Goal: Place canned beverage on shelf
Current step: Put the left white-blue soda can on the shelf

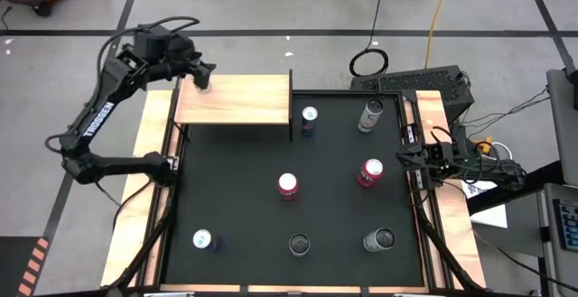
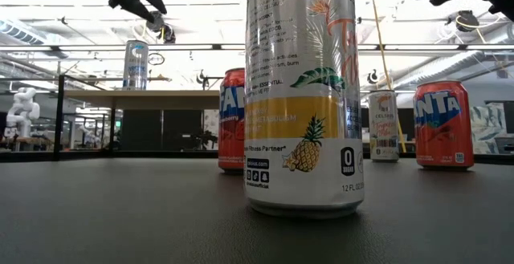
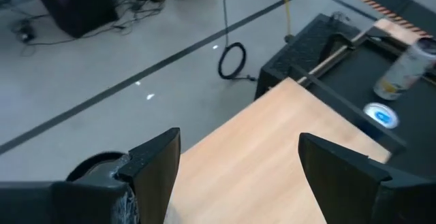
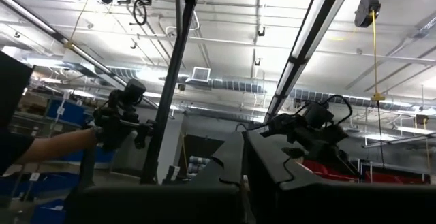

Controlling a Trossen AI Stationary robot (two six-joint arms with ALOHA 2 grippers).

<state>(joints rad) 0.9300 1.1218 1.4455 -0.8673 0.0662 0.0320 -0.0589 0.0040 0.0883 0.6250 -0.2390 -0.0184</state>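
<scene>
At the far left, the left claw (image 1: 200,73) hangs over the shelf's (image 1: 244,100) left end with its fingers spread wide and nothing between them. A silver can (image 2: 136,64) stands upright on that end of the pale board, just beside the claw — its long axis vertical, top up. This looks like the release step, with the can already set down. The next move likely calls for a clean lift away without clipping the can, then a reach to another one.

Moving right across the black mat (image 1: 235,207), seven more cans stand on end: a blue-topped one (image 1: 310,116) just beside the shelf's right edge, a red one (image 1: 288,185) near the middle, others beyond.

At the worktop's right edge the right claw (image 1: 408,156) waits — fingers closed, holding nothing that I can see.
</scene>
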